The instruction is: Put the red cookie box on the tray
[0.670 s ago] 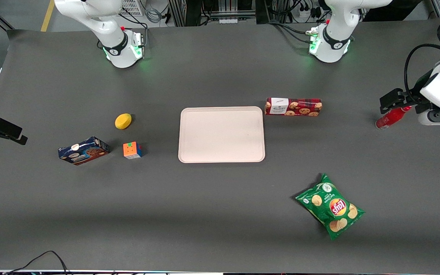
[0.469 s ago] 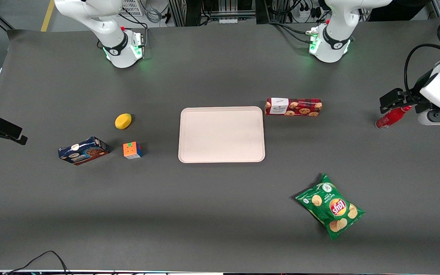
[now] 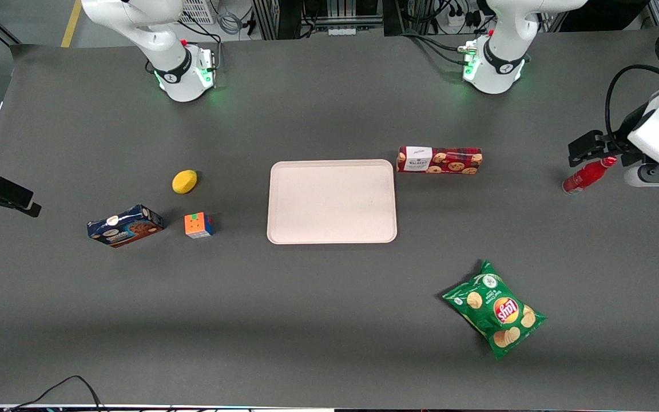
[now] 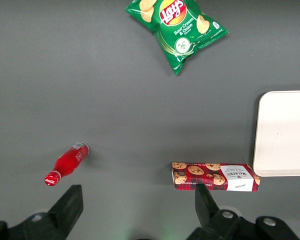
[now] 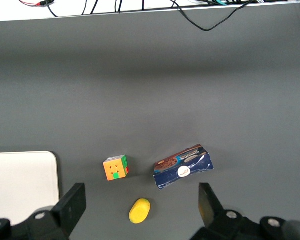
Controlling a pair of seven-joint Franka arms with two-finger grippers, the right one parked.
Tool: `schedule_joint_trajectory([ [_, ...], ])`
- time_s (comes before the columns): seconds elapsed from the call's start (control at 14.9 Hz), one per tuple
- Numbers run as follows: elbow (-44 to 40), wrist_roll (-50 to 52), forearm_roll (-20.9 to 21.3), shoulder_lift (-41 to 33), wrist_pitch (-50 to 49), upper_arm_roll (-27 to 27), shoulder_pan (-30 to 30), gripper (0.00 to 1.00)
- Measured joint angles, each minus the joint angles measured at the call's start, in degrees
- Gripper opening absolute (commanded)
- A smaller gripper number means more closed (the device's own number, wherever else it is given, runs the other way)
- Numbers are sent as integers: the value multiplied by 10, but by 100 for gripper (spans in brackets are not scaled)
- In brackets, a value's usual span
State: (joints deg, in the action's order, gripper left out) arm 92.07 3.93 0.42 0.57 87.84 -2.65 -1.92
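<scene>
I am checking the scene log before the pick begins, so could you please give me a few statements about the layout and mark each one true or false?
1. The red cookie box lies on the table beside the tray, not on it. True.
2. The tray already holds the chips bag. False: the green chips bag lies on the table, nearer the front camera than the tray.
3. The gripper is open, up above the table near the red bottle. True.
4. The gripper grips the red bottle. False: the bottle lies free on the table.
5. The blue cookie box lies toward the parked arm's end. True.
</scene>
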Motion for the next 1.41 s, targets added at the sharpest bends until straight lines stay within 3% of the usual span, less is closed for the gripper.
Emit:
schedule_joint_trajectory([
  [1.41,-19,3,0,10,-67,-16,-1,100],
])
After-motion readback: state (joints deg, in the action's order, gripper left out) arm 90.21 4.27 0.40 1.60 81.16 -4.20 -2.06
